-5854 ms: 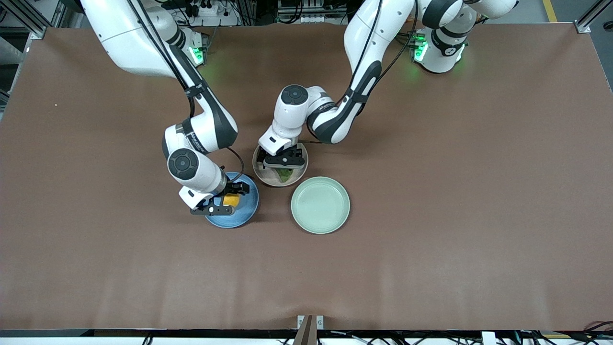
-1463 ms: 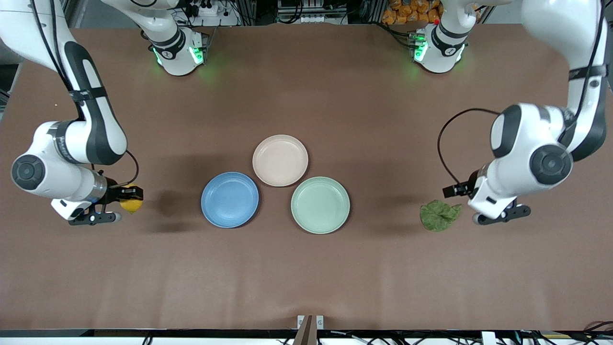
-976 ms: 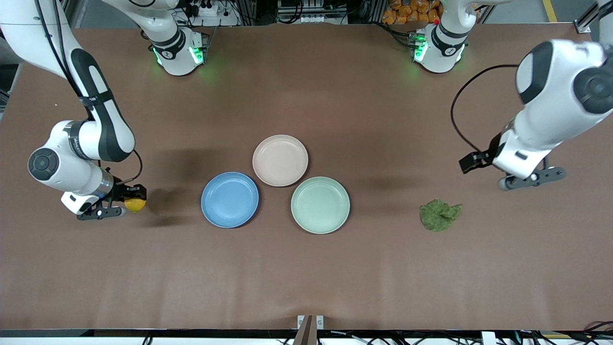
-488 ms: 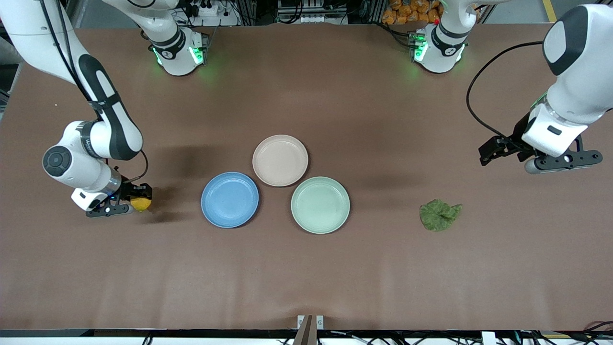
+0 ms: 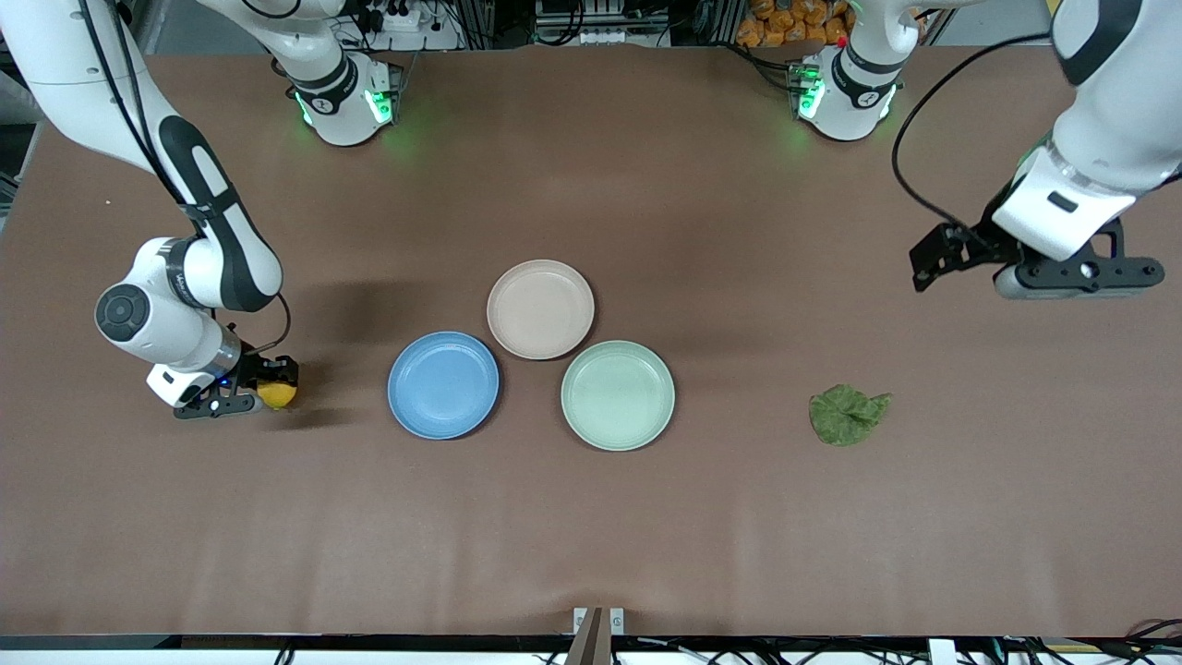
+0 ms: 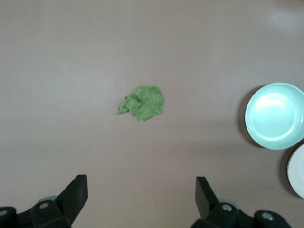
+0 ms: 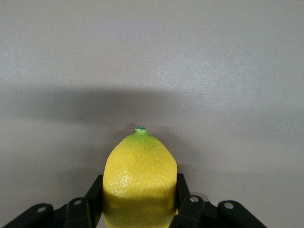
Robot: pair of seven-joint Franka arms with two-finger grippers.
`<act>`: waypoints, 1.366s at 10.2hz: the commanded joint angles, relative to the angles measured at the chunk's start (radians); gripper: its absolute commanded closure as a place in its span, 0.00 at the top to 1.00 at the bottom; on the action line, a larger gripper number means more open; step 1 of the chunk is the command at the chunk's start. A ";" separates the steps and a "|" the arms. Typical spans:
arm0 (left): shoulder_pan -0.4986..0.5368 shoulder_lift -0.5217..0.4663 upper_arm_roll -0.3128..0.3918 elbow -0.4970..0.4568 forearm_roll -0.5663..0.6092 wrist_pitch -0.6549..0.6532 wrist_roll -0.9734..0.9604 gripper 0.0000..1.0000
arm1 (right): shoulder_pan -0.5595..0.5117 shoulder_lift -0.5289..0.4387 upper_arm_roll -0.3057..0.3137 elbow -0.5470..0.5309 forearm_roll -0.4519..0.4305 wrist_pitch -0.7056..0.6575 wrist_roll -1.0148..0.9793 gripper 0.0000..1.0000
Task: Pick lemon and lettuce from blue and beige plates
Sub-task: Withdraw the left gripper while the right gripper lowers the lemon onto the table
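While the right gripper (image 5: 268,392) is pinching the lemon (image 5: 277,395) between its two fingers, it is low over the brown table (image 5: 591,536) toward the right arm's end, well apart from the plates. In the right wrist view the lemon (image 7: 140,183) fills the space between the black fingers (image 7: 90,199), and its small green tip points away from the wrist. I cannot tell if the fruit already touches the table or hangs just above it. The left gripper (image 5: 1025,263) is up in the air over the bare table at the left arm's end, with its fingers spread wide and nothing between them; in the left wrist view both fingertips (image 6: 76,192) stand far from each other. The lettuce (image 5: 848,415) lies flat on the table, nearer to the front camera than the spot under the left gripper, and it is well apart from the mint-green plate (image 5: 618,395). From the left wrist the leaf (image 6: 142,102) shows as one wrinkled green piece alone on the cloth. The blue plate (image 5: 443,385), the beige plate (image 5: 540,309) and the mint-green plate sit close together in the middle of the table, the beige one farthest from the front camera, and all three hold nothing.
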 commanded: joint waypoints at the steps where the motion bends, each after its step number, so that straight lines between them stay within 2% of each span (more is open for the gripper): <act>1: 0.018 0.012 -0.022 0.078 -0.005 -0.098 0.035 1.00 | -0.028 0.012 0.014 0.001 -0.013 0.003 -0.009 1.00; 3: 0.013 0.016 -0.036 0.116 0.024 -0.130 0.037 1.00 | -0.027 0.006 0.015 0.018 -0.013 -0.019 -0.006 1.00; 6: 0.015 0.019 -0.033 0.134 0.024 -0.152 0.104 1.00 | -0.024 -0.001 0.015 0.117 -0.011 -0.214 -0.003 1.00; 7: 0.022 0.019 -0.033 0.134 0.021 -0.152 0.109 1.00 | -0.025 -0.004 0.015 0.130 -0.011 -0.237 -0.001 1.00; 11: 0.026 0.017 -0.033 0.137 0.010 -0.152 0.112 1.00 | -0.021 -0.072 0.017 0.124 -0.002 -0.326 0.002 1.00; 14: 0.023 0.010 -0.039 0.138 0.012 -0.152 0.107 1.00 | -0.014 -0.164 0.017 0.025 -0.002 -0.310 0.000 1.00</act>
